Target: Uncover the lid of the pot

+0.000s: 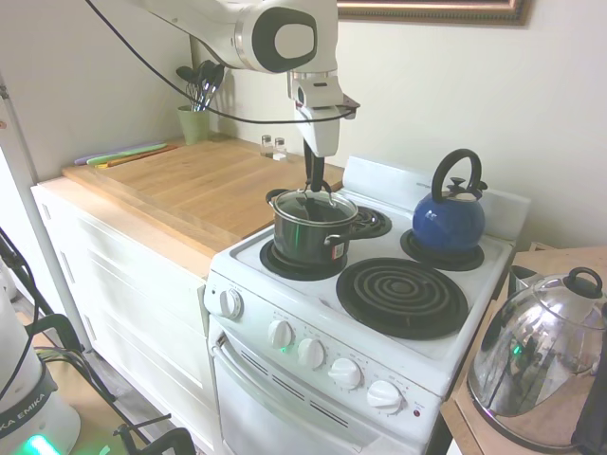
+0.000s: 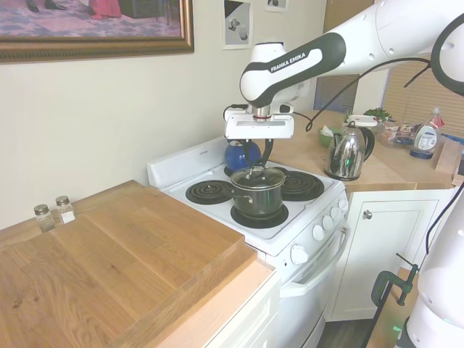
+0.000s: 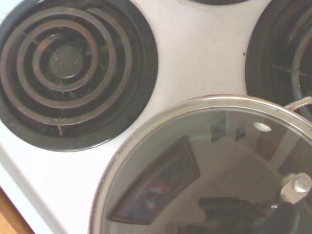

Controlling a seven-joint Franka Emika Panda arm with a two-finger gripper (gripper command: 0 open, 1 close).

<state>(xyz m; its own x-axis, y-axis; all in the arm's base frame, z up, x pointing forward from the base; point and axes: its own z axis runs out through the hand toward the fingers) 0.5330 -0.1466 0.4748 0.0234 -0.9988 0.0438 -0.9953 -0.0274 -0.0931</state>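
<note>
A white arm's gripper (image 1: 317,187) reaches straight down to the black handle of the glass lid (image 1: 314,206), which sits atop the dark pot (image 1: 308,237) on the stove's (image 1: 379,341) front burner.

Your arm comes in high, the forearm running level before it bends at the wrist and drops the gripper (image 1: 314,186) straight down. In the second exterior view the white wrist block sits square and flat, with the gripper (image 2: 257,171) hanging vertically beneath it. Your fingers (image 1: 310,175) point directly downward, dark and slim, held fairly wide apart. Their tips sit right at the black arched handle of the lid (image 1: 314,206), though whether they touch it or are closed on it is too small to make out cleanly. No tilt in the wrist.
</note>
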